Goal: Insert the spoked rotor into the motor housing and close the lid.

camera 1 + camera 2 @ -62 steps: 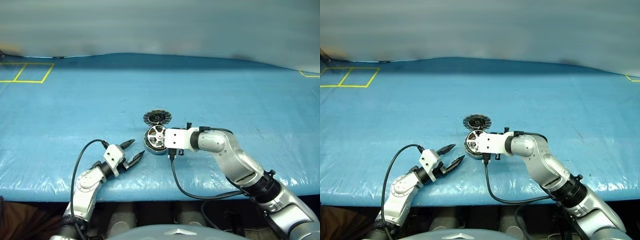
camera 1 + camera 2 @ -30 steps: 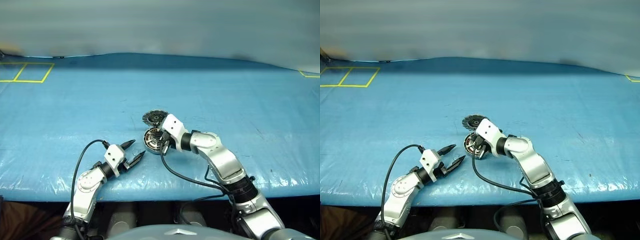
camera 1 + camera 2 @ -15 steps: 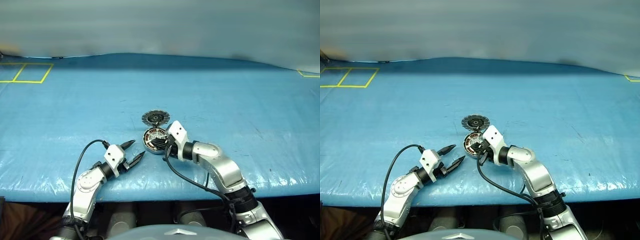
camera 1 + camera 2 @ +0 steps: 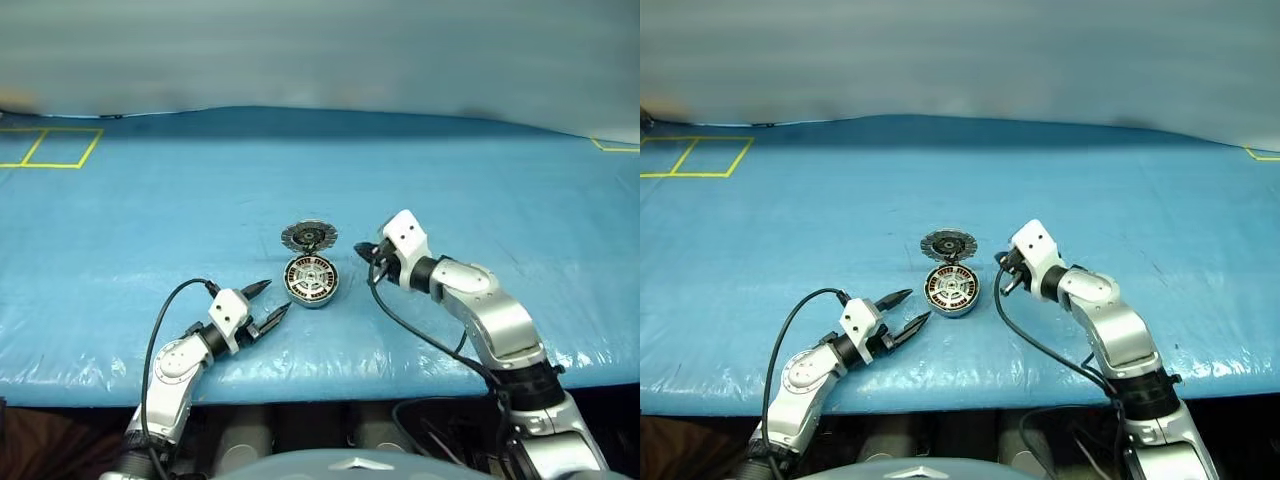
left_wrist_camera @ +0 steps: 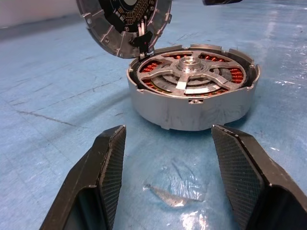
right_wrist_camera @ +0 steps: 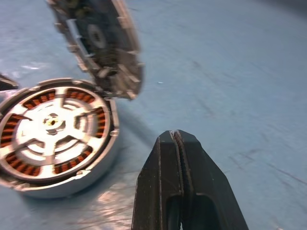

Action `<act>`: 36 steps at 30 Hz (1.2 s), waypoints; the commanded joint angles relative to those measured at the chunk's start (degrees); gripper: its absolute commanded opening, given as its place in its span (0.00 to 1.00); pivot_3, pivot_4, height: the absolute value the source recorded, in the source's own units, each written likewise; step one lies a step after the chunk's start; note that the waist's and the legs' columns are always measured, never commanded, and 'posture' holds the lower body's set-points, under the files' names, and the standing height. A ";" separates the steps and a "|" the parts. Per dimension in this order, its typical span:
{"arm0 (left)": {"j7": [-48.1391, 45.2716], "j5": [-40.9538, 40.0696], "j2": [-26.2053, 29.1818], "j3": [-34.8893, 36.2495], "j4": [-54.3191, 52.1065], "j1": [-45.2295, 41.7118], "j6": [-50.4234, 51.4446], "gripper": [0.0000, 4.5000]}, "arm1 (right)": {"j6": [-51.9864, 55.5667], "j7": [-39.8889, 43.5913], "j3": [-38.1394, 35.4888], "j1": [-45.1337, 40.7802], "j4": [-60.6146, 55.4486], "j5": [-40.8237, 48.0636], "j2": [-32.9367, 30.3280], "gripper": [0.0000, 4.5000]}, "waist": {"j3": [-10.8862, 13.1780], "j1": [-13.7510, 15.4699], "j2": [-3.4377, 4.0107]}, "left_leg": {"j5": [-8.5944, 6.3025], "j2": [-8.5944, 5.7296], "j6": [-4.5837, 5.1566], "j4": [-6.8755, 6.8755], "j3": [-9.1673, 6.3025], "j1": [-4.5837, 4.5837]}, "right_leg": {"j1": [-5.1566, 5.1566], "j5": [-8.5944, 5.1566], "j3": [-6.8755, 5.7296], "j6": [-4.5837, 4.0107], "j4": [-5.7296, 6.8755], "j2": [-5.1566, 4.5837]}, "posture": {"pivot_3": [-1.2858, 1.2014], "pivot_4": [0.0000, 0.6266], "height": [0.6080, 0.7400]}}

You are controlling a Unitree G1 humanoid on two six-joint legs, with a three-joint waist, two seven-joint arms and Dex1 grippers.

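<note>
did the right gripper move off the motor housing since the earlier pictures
Yes. The right gripper, shut, was over the motor housing and has pulled away to the housing's right, clear of it; the housing stayed put.

lid: top cut off | windings: partly under spoked rotor

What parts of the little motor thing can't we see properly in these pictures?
- Lid: its top is cut off by the edge of the left wrist view, and blurred in the right wrist view.
- Motor housing: its far wall is hidden behind its own body in the left wrist view.
- Copper windings: mostly covered by the spoked rotor sitting inside.
- Hinge joining lid and housing: too small to make out in the head views.
</note>
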 commanded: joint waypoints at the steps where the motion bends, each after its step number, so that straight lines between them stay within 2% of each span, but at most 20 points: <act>1: 0.04 -0.16 -0.02 0.29 0.35 -0.38 -0.97 0.67 | -5.03 -2.29 -2.19 -6.26 5.11 -0.18 3.07 0.01 | 0.01 0.00 0.01 | 0.00 0.02 0.00 -0.01 -0.03 0.00 | -0.01 0.00 -0.01 -0.01 0.02 0.05 | 0.52 0.24 1.00; 7: -0.06 -0.47 0.33 0.98 0.94 -0.25 -1.77 0.67 | -8.52 5.22 -0.65 -14.13 12.81 4.98 9.63 0.01 | 0.01 -0.06 0.01 | 0.00 0.04 0.01 -0.19 0.04 0.01 | -0.02 -0.01 -0.02 -0.04 -0.01 0.12 | 0.52 0.24 1.00; 12: 0.35 -0.64 0.60 1.63 0.94 0.22 -2.24 0.67 | -6.93 11.87 1.77 -15.89 13.29 8.19 11.22 0.01 | 0.01 0.09 0.02 | 0.00 0.02 0.01 -0.21 0.10 0.00 | 0.00 -0.01 -0.03 -0.03 -0.04 0.09 | 0.52 0.24 1.00; 18: 0.51 -0.50 0.94 2.25 0.84 0.66 -1.96 0.67 | -5.98 17.06 6.57 -13.89 8.69 7.15 7.48 0.01 | 0.03 -0.14 0.04 | 0.00 0.03 0.00 -0.16 0.02 0.03 | -0.02 0.00 -0.01 -0.03 -0.02 0.04 | 0.52 0.24 1.00; 21: 0.13 -0.72 1.28 2.61 1.01 0.69 -1.94 0.67 | -7.47 19.65 11.76 -11.11 5.55 2.80 1.94 0.01 | 0.02 -0.08 0.04 | 0.00 0.03 0.00 -0.18 0.00 0.02 | -0.03 -0.01 -0.03 -0.04 -0.02 0.04 | 0.52 0.24 1.00; 27: -0.31 -0.80 1.63 2.93 1.58 0.51 -2.03 0.67 | -9.09 18.52 15.78 -6.21 3.41 -1.71 -1.40 0.01 | 0.02 -0.25 0.05 | 0.00 0.04 0.00 -0.18 0.02 0.04 | -0.04 -0.02 -0.02 -0.06 -0.02 0.04 | 0.52 0.24 1.00; 33: -0.39 -0.72 1.40 2.79 1.85 0.23 -2.15 0.67 | -8.23 14.54 14.24 -2.25 3.29 -1.86 0.86 0.01 | 0.00 -0.17 0.02 | 0.00 0.08 -0.02 -0.15 0.00 0.16 | -0.05 -0.03 -0.05 -0.05 -0.01 0.06 | 0.52 0.24 1.00; 36: -0.55 -0.74 1.28 2.63 1.85 0.25 -2.16 0.67 | -9.28 11.67 9.30 -0.04 0.98 1.88 4.40 0.01 | -0.02 -0.07 -0.01 | 0.00 0.06 -0.02 -0.15 0.00 0.15 | -0.04 -0.03 -0.05 -0.05 -0.02 0.04 | 0.52 0.24 1.00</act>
